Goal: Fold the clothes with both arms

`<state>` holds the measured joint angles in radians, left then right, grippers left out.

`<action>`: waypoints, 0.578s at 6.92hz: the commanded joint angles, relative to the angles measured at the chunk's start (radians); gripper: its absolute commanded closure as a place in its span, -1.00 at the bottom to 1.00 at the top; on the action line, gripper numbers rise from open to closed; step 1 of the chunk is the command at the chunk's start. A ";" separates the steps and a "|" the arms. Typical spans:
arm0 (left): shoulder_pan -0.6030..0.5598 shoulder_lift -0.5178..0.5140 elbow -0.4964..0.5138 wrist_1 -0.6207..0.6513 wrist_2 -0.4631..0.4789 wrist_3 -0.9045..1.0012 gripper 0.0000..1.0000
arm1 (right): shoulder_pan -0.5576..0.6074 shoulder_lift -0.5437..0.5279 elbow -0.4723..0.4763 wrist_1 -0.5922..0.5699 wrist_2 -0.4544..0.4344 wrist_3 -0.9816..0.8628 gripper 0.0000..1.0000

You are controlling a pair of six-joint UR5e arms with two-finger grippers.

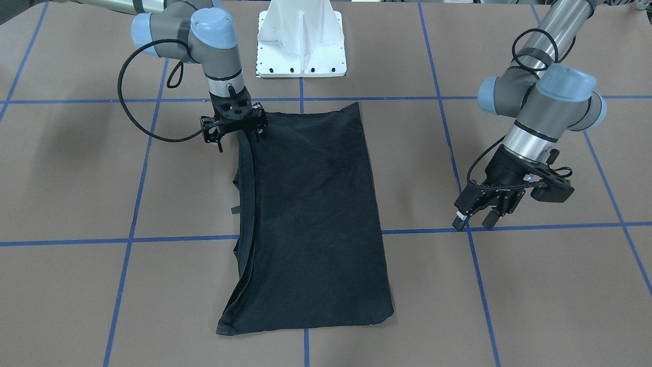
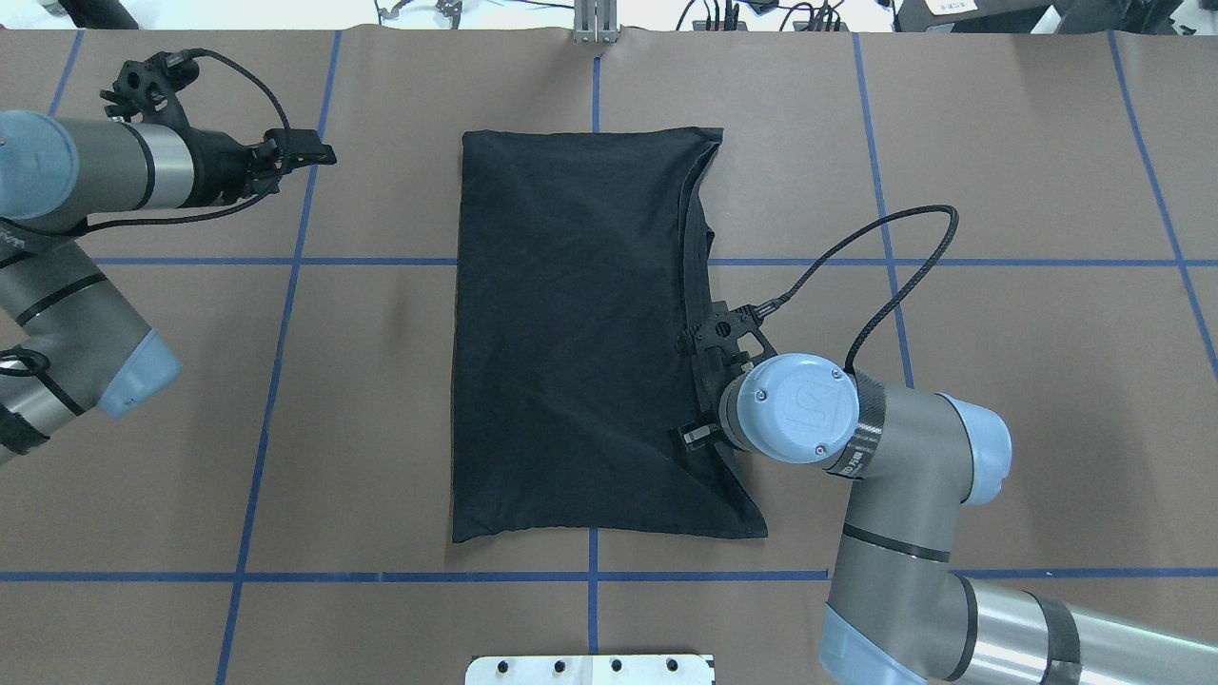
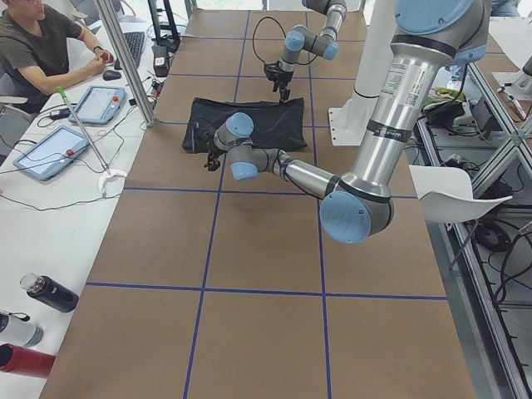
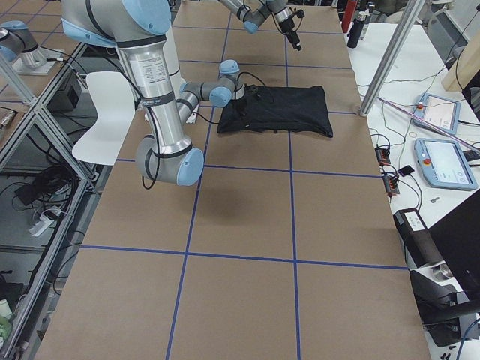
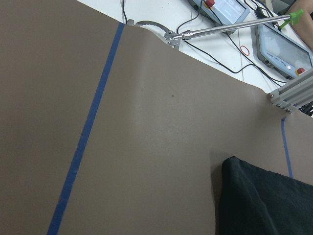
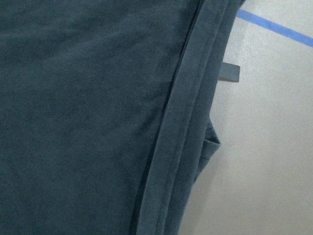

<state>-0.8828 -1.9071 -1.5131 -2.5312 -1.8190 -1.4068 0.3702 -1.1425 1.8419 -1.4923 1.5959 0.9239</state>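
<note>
On the brown, blue-taped table (image 1: 535,285), a black T-shirt (image 1: 316,214); white desk (image 3: 50,224) alongside.

A robotics lab: grid-taped table (image 1: 76,168), teach pendants (image 3: 50,152).

Brown table (image 1: 66,178) gridded with blue tape (image 1: 178,238); white side bench (image 3: 58,249) bearing tablets (image 3: 101,104); aluminium post (image 3: 125,58) beside it

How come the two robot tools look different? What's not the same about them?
The right tool points straight down at the layered edge of the black T-shirt; the left tool hangs tilted over bare table, away from the shirt. The left tool is open and empty; the right tool is open too. Both are black, on grey arms with light-blue caps.
</note>
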 commanded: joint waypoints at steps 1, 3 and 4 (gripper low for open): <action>0.001 -0.001 0.001 -0.001 0.001 -0.007 -1.00 | -0.005 0.000 -0.018 0.000 -0.008 -0.005 -0.98; 0.004 -0.001 0.001 0.000 0.001 -0.009 -1.00 | -0.002 -0.002 -0.021 -0.002 -0.007 -0.011 -0.98; 0.004 0.000 -0.001 0.000 0.000 -0.008 -1.00 | -0.002 -0.002 -0.027 -0.002 -0.007 -0.011 -0.98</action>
<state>-0.8795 -1.9080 -1.5127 -2.5315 -1.8181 -1.4155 0.3674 -1.1437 1.8203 -1.4939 1.5891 0.9135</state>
